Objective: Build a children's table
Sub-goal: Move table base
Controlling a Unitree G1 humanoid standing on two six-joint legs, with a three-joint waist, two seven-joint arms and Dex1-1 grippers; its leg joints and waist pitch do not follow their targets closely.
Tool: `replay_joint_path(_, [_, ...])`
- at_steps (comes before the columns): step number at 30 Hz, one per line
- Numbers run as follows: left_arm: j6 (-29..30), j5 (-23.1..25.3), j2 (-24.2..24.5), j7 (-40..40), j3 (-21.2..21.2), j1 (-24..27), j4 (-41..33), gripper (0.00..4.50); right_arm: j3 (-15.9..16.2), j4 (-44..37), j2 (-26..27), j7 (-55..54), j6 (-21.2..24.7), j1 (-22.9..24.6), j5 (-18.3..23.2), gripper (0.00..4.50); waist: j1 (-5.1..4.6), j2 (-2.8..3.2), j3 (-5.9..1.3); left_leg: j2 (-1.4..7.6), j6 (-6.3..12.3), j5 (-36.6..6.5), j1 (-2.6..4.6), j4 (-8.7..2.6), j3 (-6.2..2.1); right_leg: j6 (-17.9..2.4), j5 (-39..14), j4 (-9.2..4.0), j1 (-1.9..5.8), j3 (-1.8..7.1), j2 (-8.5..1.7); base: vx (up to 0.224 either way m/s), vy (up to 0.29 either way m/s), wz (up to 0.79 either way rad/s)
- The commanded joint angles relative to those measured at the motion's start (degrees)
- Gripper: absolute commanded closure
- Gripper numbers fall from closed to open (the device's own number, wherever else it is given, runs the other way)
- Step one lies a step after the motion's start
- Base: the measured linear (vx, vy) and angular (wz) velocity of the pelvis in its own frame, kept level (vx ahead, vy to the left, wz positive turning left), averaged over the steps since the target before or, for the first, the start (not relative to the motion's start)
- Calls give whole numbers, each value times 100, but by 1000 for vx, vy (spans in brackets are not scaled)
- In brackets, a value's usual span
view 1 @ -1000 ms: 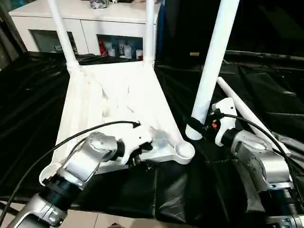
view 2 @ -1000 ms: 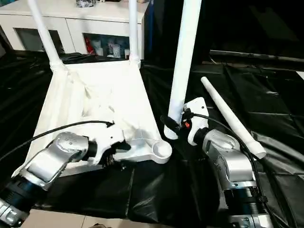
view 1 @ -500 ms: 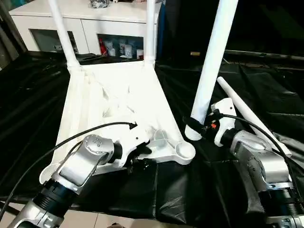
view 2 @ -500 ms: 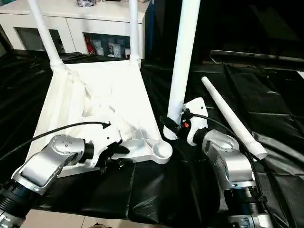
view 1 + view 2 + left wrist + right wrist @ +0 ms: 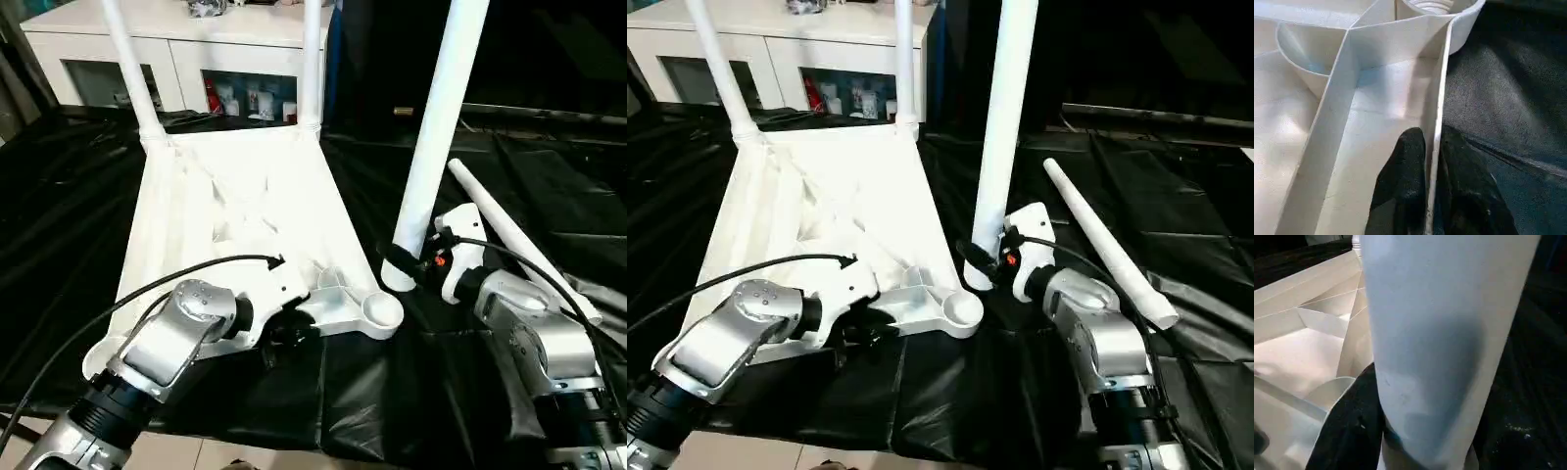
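The white tabletop (image 5: 235, 196) lies underside up on black cloth, with two legs (image 5: 127, 69) (image 5: 311, 64) standing in its far corners. My left gripper (image 5: 1432, 139) is shut on the thin rim wall at the near edge, one black finger (image 5: 1405, 161) on each side, close to the empty near-right socket (image 5: 380, 311). My right gripper (image 5: 402, 264) is shut on the thick lower end of a third leg (image 5: 436, 127), held almost upright just right of that socket; its foot sits beside the socket, not in it. A fourth leg (image 5: 519, 240) lies loose on the cloth to the right.
A white cabinet (image 5: 196, 39) with glass doors stands behind the tabletop. Crumpled black cloth (image 5: 59, 196) covers the whole work surface and drapes over its near edge. A black cable (image 5: 147, 284) loops over my left forearm.
My left gripper's fingers have closed onto the tabletop's near rim, and the wrist has slid slightly along the edge. The right arm and its leg have barely moved.
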Motion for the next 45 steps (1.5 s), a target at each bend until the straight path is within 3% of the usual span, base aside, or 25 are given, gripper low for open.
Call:
replay_joint_path(1, [14, 260, 117, 297, 46, -8, 99, 425, -2, -145, -19, 11, -30, 22, 18, 257, -3, 20, -344, 175, -238, -2101, 147, -454, -137, -848, -2163, -544, 185, 224, -271, 0, 0, 0])
replay_joint_path(6, [91, 511, 86, 872, 283, -177, 330, 450, 4, -148, -17, 17, -28, 20, 20, 257, -55, 5, -337, 165, -270, -2243, 129, -470, -168, -685, -2492, -576, 187, 196, -272, 0, 0, 0])
replay_joint_path(11, [218, 573, 19, 1206, 478, -239, 424, 450, 10, -145, -13, 12, -24, 13, 17, 257, -187, -11, -353, 133, -204, -2073, 52, -461, -186, -735, -2273, -555, 246, 171, -268, 0, 0, 0])
replay_joint_path(14, [-62, 578, 5, 1327, 548, -270, 572, 450, 14, -153, -8, 8, -21, 16, 17, 257, -211, -2, -366, 128, -124, -1982, 84, -432, -178, -836, -2058, -563, 216, 182, -255, 0, 0, 0])
replay_joint_path(15, [-113, 581, 8, 1329, 546, -273, 586, 450, 13, -153, -8, 8, -21, 16, 17, 257, -208, -2, -374, 131, -98, -1925, 96, -420, -168, -900, -1937, -551, 214, 188, -255, 0, 0, 0])
replay_joint_path(17, [-1034, 535, 36, 1239, 515, -309, 793, 450, 10, -143, -4, 8, -24, 15, 20, 257, -192, 3, -382, 132, -55, -1842, 95, -409, -161, -947, -1782, -544, 213, 190, -244, 0, 0, 0])
replay_joint_path(18, [-1162, 512, 43, 1189, 507, -305, 806, 450, 10, -142, -4, 9, -24, 14, 21, 257, -168, 12, -395, 144, -49, -1763, 99, -411, -160, -994, -1589, -521, 216, 194, -243, 0, 0, 0])
replay_joint_path(20, [-1946, 280, 78, 715, 486, -227, 897, 450, 29, -102, 7, 52, -24, -15, 38, 257, -129, -25, -404, 147, -21, -1625, 94, -406, -151, -1059, -1340, -494, 228, 195, -245, 0, 0, 0])
replay_joint_path(27, [-2032, -311, 8, -92, 688, -83, 1068, 450, 132, 69, 102, 469, -80, -296, 241, 257, 35, -17, -408, 178, 21, -1326, 127, -409, -115, -1196, -1064, -418, 222, 213, -265, 0, 0, 0])
replay_joint_path(32, [-2384, -326, -127, -155, 712, -144, 1488, 450, 302, 628, 332, 877, -262, -646, 292, 257, 22, -16, -386, 176, -66, -1678, 133, -425, -118, -1120, -1559, -466, 203, 220, -297, 0, 0, 0])
replay_joint_path(33, [-2412, -313, -145, -166, 723, -166, 1545, 450, 300, 708, 366, 881, -276, -690, 283, 257, 31, -73, -385, 183, -72, -1693, 152, -427, -107, -1073, -1665, -488, 187, 226, -297, 0, 0, 0])
replay_joint_path(35, [-2417, -301, -166, -194, 742, -186, 1586, 450, 302, 847, 424, 892, -304, -772, 264, 257, 43, -52, -380, 183, -68, -1637, 163, -419, -99, -1076, -1715, -484, 173, 239, -304, 0, 0, 0])
replay_joint_path(37, [-2425, -279, -222, -230, 792, -240, 1695, 450, 381, 1205, 488, 926, -414, -961, 149, 257, 46, -91, -383, 191, -75, -1551, 131, -432, -104, -1027, -1773, -467, 196, 230, -314, 0, 0, 0])
replay_joint_path(38, [-2441, -273, -229, -232, 799, -252, 1727, 450, 400, 1273, 492, 953, -436, -992, 143, 257, 50, -68, -386, 193, -86, -1529, 136, -431, -104, -1008, -1791, -470, 191, 231, -319, 0, 0, 0])
replay_joint_path(44, [-2517, -226, -209, -335, 780, -311, 1884, 450, 508, 2277, 680, 916, -888, -1426, -160, 257, 54, -66, -383, 192, -93, -1591, 155, -420, -89, -1026, -1838, -479, 163, 244, -326, 0, 0, 0])
replay_joint_path(45, [-2515, -219, -210, -356, 783, -314, 1898, 450, 506, 2362, 704, 912, -918, -1468, -169, 257, 46, -69, -392, 193, -89, -1532, 130, -424, -96, -1045, -1760, -456, 190, 240, -329, 0, 0, 0])
